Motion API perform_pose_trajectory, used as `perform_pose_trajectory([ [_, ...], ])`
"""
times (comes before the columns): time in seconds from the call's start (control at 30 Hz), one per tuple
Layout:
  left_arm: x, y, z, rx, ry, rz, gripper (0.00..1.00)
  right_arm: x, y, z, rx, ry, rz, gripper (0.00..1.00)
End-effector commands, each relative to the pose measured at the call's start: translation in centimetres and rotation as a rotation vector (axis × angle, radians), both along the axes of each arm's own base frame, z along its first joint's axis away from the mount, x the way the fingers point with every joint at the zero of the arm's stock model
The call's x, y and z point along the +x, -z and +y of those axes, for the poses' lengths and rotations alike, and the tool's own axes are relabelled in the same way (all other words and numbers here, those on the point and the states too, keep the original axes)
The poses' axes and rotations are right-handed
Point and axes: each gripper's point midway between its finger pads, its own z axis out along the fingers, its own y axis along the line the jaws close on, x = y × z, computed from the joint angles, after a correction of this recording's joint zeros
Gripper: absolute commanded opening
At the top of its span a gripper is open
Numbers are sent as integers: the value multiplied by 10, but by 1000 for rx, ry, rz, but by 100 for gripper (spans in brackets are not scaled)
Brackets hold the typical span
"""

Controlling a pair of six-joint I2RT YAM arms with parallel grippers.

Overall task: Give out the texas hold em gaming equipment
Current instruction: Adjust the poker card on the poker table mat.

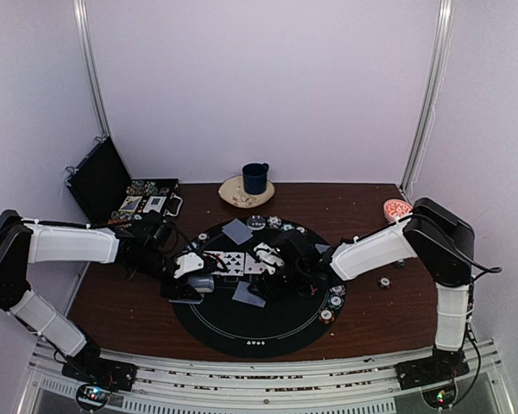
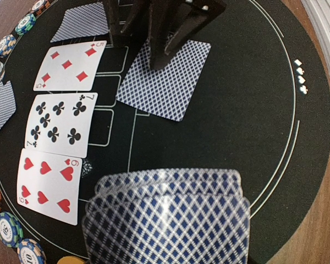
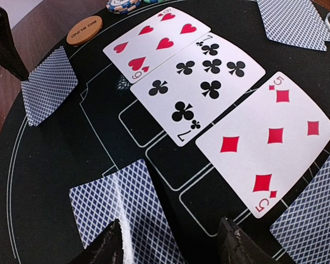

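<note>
From above you see the round black felt mat [image 1: 233,328] on the brown wooden worktop [image 1: 375,319]. Your left tool [image 1: 194,278] is clamped on a pack of grey-blue-backed playing cards [image 1: 203,283] at the left of the mat. Your right tool [image 1: 266,274] stands near it, over a single face-down card [image 1: 249,296]. Small striped round poker chips [image 1: 332,302] lie along the right rim of the mat, and a dark blue mug [image 1: 255,178] stands well behind it. In the left wrist view the pack fills the bottom, blurred and off the mat. Beside it lie three cards face up in a row: the six of hearts [image 2: 49,184], the seven of clubs [image 2: 58,121] and the five of diamonds [image 2: 71,66]. In the right wrist view the two dark fingers [image 3: 107,247] of the right tool are apart. The face-down card lies flat on the mat, with one finger over it. An orange button disc [image 3: 84,30] marked BIG BLIND lies near the six of hearts.
</note>
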Motion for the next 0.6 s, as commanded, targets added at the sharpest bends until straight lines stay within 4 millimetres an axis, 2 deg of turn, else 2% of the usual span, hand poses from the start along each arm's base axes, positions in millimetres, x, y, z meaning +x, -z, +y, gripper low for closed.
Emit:
perform_pose_trajectory([
  [0.0, 7, -15, -8, -37, 5, -41, 38, -71, 57, -13, -135, -135, 231, 57],
  [0.33, 8, -14, -8, -36, 3, -42, 38, -80, 70, -13, -153, -149, 270, 39],
  [0.53, 8, -12, -8, -32, 2, -39, 38, -80, 77, -13, -165, -138, 292, 1],
  [0.57, 8, -12, -8, -32, 2, -39, 39, -81, 78, -13, -163, -139, 296, 0],
])
